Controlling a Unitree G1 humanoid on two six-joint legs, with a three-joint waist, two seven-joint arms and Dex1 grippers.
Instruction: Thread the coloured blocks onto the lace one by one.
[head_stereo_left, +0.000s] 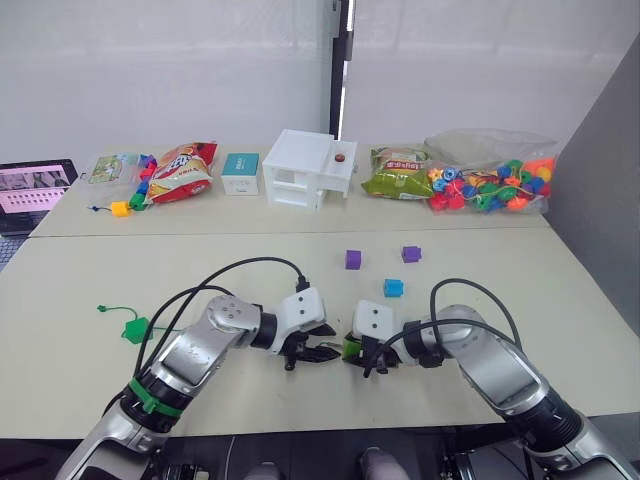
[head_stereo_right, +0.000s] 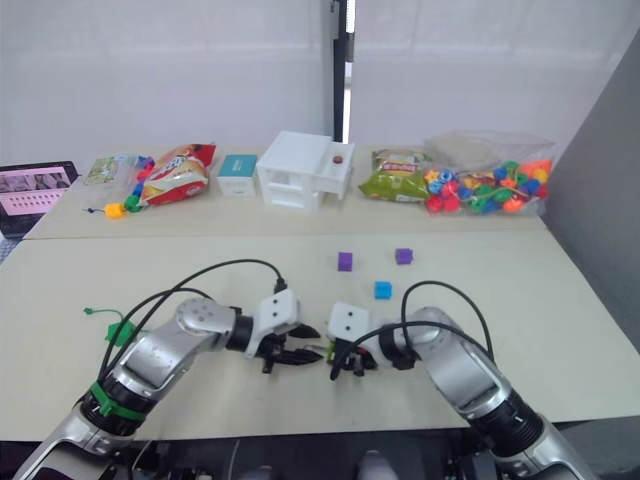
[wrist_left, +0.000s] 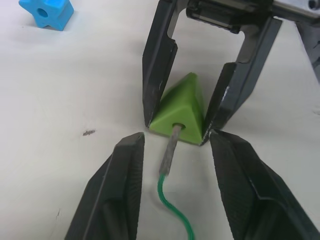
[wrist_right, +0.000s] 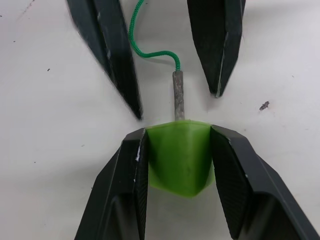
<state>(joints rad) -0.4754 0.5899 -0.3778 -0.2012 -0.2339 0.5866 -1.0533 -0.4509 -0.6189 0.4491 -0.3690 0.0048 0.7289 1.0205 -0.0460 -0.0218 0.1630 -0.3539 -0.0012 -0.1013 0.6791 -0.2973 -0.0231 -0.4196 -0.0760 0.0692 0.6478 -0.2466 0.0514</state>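
Currently the light green block (wrist_right: 180, 157) is clamped between the two fingers of the right gripper (wrist_right: 179, 165), just above the table (head_stereo_left: 500, 300). The stiff pale tip (wrist_left: 170, 150) of the lace (wrist_left: 175, 210) is seated in the block's hole, pointing straight at the right gripper; only its front part is inside, and the green cord trails away behind it.

The left gripper (wrist_left: 172, 150) is seen facing the right one, fingers spread to either side of the tip and touching neither tip nor cord, so the lace is judged released.

Beyond the right gripper, further up the table, the blue block (head_stereo_left: 394, 288) lies nearest, with two purple blocks (head_stereo_left: 353, 259) (head_stereo_left: 411, 254) past it, all unthreaded. A dark green block (head_stereo_left: 135, 330) is seen well out to the left arm's side, beside the cord's far end; whether it is already on the lace cannot be told.

Judgement: first threading is begun, not finished. The tip is yet to be pulled through; the remaining blocks are still to do.
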